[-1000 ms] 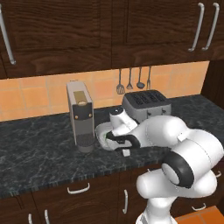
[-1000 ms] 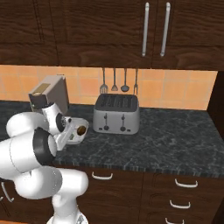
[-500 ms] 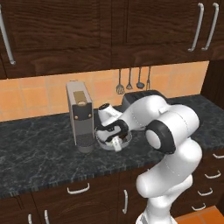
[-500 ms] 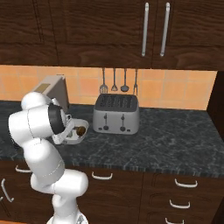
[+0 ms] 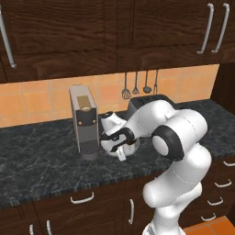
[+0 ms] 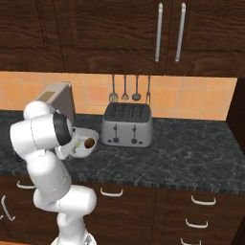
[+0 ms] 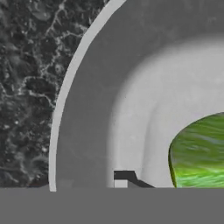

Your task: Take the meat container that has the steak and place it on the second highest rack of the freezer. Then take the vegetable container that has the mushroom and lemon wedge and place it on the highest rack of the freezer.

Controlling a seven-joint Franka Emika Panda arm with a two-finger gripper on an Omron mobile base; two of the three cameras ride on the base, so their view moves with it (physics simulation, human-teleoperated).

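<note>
Change since earlier: the arm has hardly moved since the most recent earlier views; the tool (image 5: 120,146) is still at the near rim of the vegetable container (image 6: 85,146), and its fingers show no clear change in their spread.
Tool: positioned at the container's rim in the left base view; one dark fingertip (image 7: 124,178) shows inside the wall of the container in the hand view. Whether the fingers clamp the rim cannot be told.
Vegetable container: pale grey bowl-like dish (image 7: 131,96), standing on the dark speckled worktop just right of the coffee machine (image 5: 85,121) and partly covered by the arm.
Lemon wedge: bright green piece (image 7: 199,153) lying on the container floor, close to the fingertip; a sliver of green (image 6: 77,143) shows beside the arm in the right base view.
Mushroom: small brown lump (image 6: 89,142) inside the container, on its toaster side.
Toaster: grey four-slot unit (image 6: 127,125) further back on the worktop, right of the container, apart from it.
Rear wall: utensils (image 6: 130,89) hang on the orange tiled backsplash above the toaster, beneath dark wooden cabinets (image 6: 119,33).
</note>
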